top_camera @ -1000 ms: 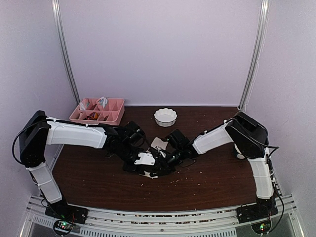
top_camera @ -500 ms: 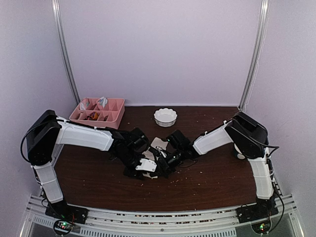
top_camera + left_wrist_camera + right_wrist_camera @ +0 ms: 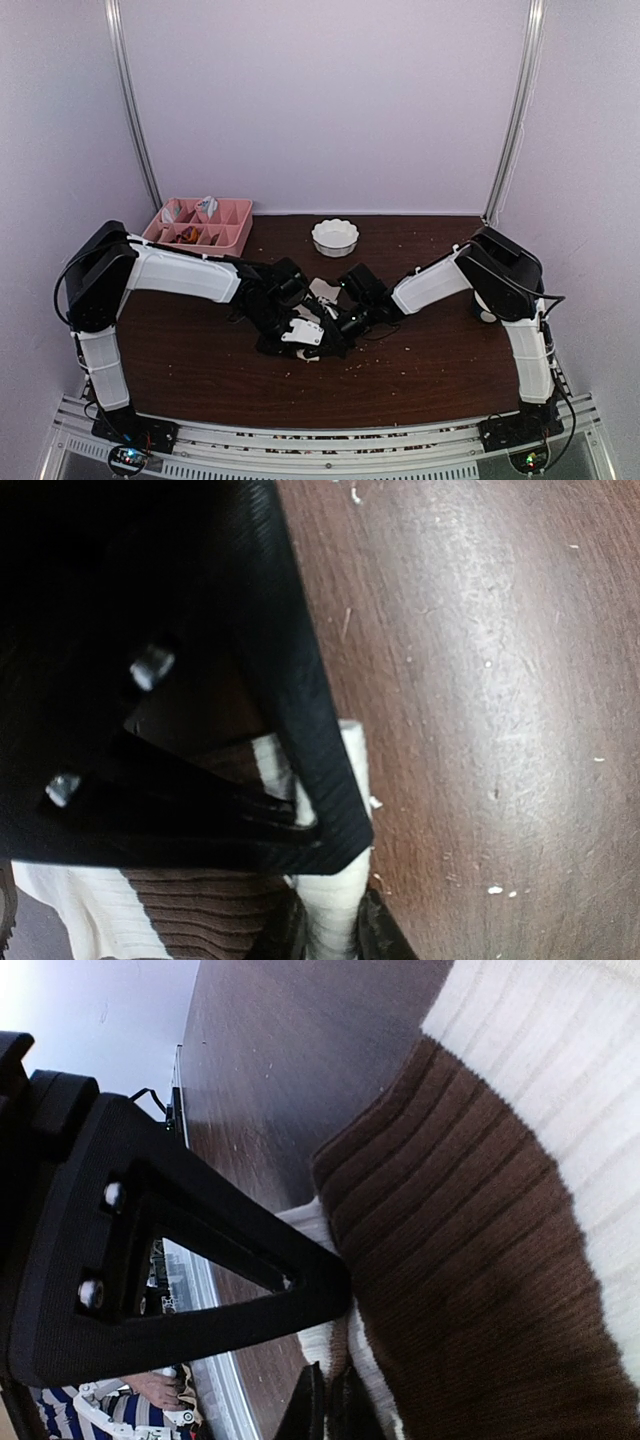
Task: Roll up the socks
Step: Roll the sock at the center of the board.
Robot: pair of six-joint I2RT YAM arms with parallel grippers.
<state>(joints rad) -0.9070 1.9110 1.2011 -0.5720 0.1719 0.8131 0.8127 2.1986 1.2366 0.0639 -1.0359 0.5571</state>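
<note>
The cream-beige sock with dark brown patches (image 3: pixel 321 291) lies bunched at the table's middle, between both grippers. In the left wrist view my left gripper (image 3: pixel 331 932) is shut on a cream fold of this sock (image 3: pixel 345 770), with a brown patch beside it. In the right wrist view my right gripper (image 3: pixel 326 1405) is shut on a thin edge of the same sock (image 3: pixel 470 1260). In the top view the left gripper (image 3: pixel 303 338) and right gripper (image 3: pixel 338 324) are close together over the sock. I cannot make out the plain tan-brown sock.
A white scalloped bowl (image 3: pixel 335 237) stands behind the sock. A pink divided tray (image 3: pixel 197 224) with small items sits at the back left. Pale crumbs are scattered over the dark wooden table (image 3: pixel 440 360).
The left arm's elbow and forearm have swung right and inward. The left gripper has drawn closer to the right gripper, bunching the sock more tightly. The right arm has hardly moved.
</note>
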